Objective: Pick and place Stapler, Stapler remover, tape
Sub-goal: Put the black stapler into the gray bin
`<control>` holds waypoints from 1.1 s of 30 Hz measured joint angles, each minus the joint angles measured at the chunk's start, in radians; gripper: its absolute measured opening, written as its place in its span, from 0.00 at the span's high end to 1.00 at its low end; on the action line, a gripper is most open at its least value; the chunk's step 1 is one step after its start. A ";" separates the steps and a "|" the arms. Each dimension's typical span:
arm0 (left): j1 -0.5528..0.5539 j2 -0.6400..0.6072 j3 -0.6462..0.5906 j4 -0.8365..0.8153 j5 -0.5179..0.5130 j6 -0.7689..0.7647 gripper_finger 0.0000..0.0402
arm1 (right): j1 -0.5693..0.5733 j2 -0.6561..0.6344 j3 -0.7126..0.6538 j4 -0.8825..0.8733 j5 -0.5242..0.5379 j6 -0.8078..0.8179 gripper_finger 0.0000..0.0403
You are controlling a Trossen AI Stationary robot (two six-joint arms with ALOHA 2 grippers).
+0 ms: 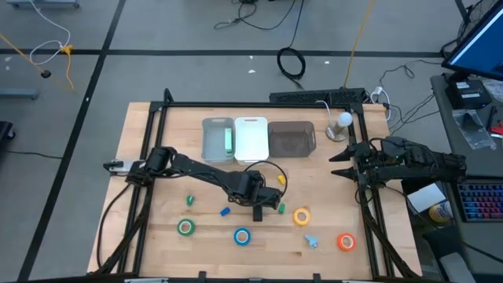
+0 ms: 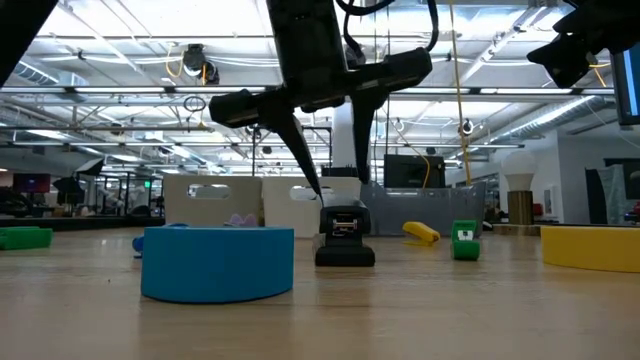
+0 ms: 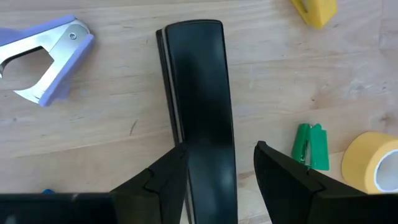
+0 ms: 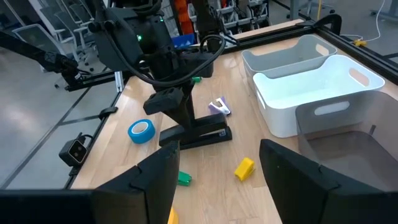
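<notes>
The stapler (image 3: 202, 112) is a long, glossy black bar with a thin pale seam down one side, lying flat on the wooden bench (image 1: 157, 141) in its front middle part. The left hand (image 3: 214, 168) is directly over it with its two dark fingers spread, one on each side of the bar; I cannot tell whether they touch it, and the stapler rests on the wood, not lifted. In the high view the arm hides most of the stapler, so its shape only reads in the left wrist view and the right wrist view.

A staple remover (image 3: 46, 59) with lilac grips and bright metal claws lies beside the stapler's far end. A small green piece (image 3: 311, 146) and the yellow tape (image 3: 373, 171), a ring with a pale inner wall, lie on the stapler's other side. From above, the green tape (image 1: 185, 228), blue tape (image 1: 242, 236), yellow one and orange tape (image 1: 346, 242) lie spread along the bench's front part. The low view puts the blue tape largest and nearest.

The right hand (image 4: 214, 171) waits at the bench's right edge, fingers apart and holding nothing. Three bins (image 1: 251, 137) stand side by side behind.
</notes>
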 joint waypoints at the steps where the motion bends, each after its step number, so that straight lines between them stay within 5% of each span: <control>1: -0.001 -0.004 -0.001 -0.002 -0.007 -0.002 0.54 | 0.000 0.000 0.000 0.000 0.000 0.000 0.47; 33: 0.006 0.047 -0.002 0.043 0.087 0.008 0.54 | 0.000 0.000 0.000 0.000 0.001 0.000 0.47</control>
